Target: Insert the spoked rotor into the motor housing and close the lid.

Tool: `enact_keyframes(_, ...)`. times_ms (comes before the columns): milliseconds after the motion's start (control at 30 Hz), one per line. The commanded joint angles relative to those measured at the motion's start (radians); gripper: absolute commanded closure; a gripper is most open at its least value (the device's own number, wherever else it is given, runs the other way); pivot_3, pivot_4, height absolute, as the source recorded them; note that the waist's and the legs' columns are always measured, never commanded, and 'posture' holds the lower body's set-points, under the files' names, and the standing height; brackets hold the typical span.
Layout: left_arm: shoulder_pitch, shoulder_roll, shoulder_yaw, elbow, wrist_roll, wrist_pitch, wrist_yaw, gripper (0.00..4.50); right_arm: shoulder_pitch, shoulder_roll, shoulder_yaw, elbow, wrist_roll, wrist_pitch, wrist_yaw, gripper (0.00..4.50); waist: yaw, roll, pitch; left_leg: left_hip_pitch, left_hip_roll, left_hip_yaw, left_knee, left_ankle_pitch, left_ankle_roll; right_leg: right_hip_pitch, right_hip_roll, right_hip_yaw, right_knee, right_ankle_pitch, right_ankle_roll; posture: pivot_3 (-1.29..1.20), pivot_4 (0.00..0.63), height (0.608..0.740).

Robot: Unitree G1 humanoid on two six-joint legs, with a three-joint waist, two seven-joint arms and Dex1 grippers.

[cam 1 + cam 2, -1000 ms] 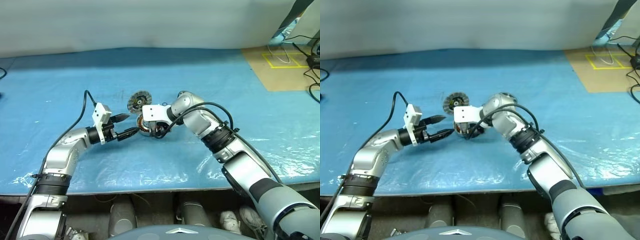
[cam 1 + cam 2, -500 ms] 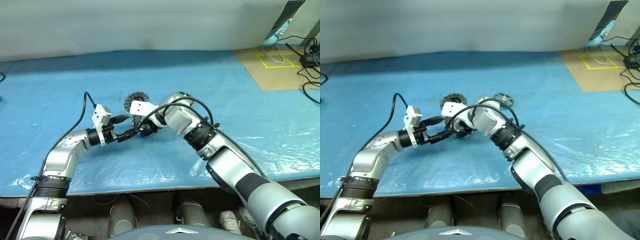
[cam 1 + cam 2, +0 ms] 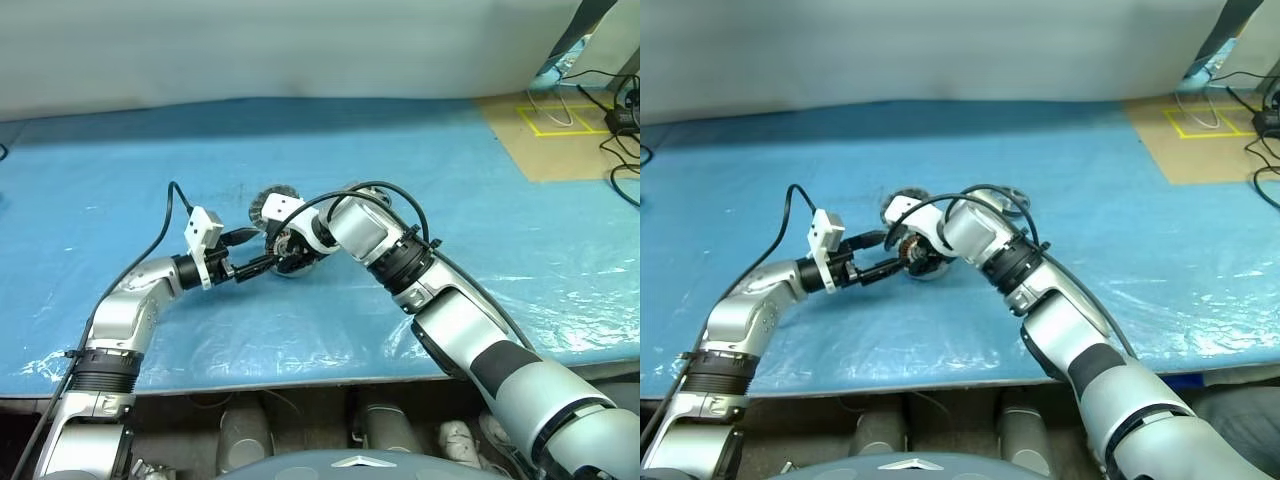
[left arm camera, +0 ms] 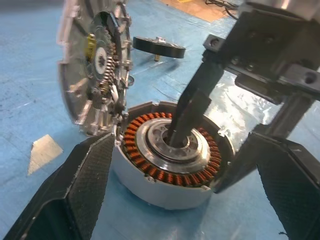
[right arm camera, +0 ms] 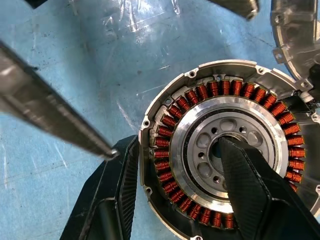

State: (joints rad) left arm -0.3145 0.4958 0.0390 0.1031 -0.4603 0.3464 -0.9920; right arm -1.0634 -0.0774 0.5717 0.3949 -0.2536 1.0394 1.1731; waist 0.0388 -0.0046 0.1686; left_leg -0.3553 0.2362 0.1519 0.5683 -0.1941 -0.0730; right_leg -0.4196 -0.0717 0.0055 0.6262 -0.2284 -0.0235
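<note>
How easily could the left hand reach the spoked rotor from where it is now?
Probably not directly. The open left hand straddles the motor housing, whose wall the right hand's part-open fingers straddle; the spoked rotor lies on the table beyond it, with the tilted lid beside the way.

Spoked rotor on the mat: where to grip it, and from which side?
Probably the black rim, from straight above, pincer fingers across its full width. The spoked rotor lies flat on the blue mat beyond the motor housing, hub stub pointing up. Its edge is thin and low, so a side approach gives little to pinch.
</note>
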Motion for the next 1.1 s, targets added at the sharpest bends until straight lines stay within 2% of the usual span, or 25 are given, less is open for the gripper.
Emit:
enact_keyframes(33,-0.017,0.002,0.013,-0.011,-0.009,-0.016,-0.015,0.0,0.024,-0.015,0.026,-0.005,0.04,-0.056,-0.004,1.34,-0.001,0.0,0.0,0.0,0.0,0.0,-0.001,0.0,-0.001,0.0,0.001,0.0,-0.002,0.0,0.0,0.0,0.15,0.74)
enact_keyframes(67,-0.019,0.002,0.012,-0.009,-0.011,-0.013,-0.018,0.0,0.019,-0.02,0.024,-0.006,0.042,-0.058,-0.013,1.08,0.0,0.0,0.0,0.0,0.0,0.0,-0.001,0.0,-0.001,0.0,0.001,0.0,-0.002,0.0,0.0,0.0,0.15,0.74)
enact_keyframes(367,-0.041,0.002,0.005,0.014,-0.004,-0.011,-0.035,0.0,-0.043,-0.037,-0.02,-0.032,0.091,-0.036,-0.064,1.08,0.007,0.0,0.0,-0.007,0.001,-0.001,-0.003,-0.001,-0.002,-0.003,0.0,-0.003,-0.004,0.0,0.001,0.0,0.15,0.74)
enact_keyframes(567,-0.078,-0.008,-0.015,0.026,0.005,0.0,-0.032,0.0,-0.015,-0.087,0.044,-0.188,0.133,-0.008,-0.035,1.08,0.011,0.0,0.0,-0.011,0.001,-0.002,-0.002,-0.001,-0.002,-0.005,0.0,-0.005,-0.004,0.003,0.004,0.0,0.15,0.74)
enact_keyframes(800,-0.093,-0.009,-0.021,0.011,0.001,0.016,-0.033,0.0,-0.048,-0.129,0.085,-0.198,0.144,-0.072,-0.029,1.08,0.009,0.0,0.0,-0.011,0.001,-0.002,-0.002,-0.001,-0.002,-0.005,0.001,-0.005,-0.003,0.003,0.004,0.0,0.15,0.74)
enact_keyframes(933,-0.077,-0.002,-0.007,-0.022,-0.014,0.031,-0.03,0.0,-0.035,-0.235,0.019,-0.272,0.174,-0.17,-0.002,1.08,0.013,0.0,0.0,-0.012,0.001,-0.002,0.0,-0.001,-0.002,-0.005,0.0,-0.005,-0.003,0.003,0.004,0.0,0.15,0.74)
enact_keyframes(1100,-0.048,0.006,0.009,-0.056,-0.025,0.036,-0.021,0.0,0.204,-0.441,-0.198,-0.508,0.332,-0.295,0.055,1.08,0.038,-0.001,0.0,-0.012,0.001,-0.002,0.0,-0.001,-0.002,-0.004,0.0,-0.005,-0.004,0.003,0.005,0.0,0.15,0.74)
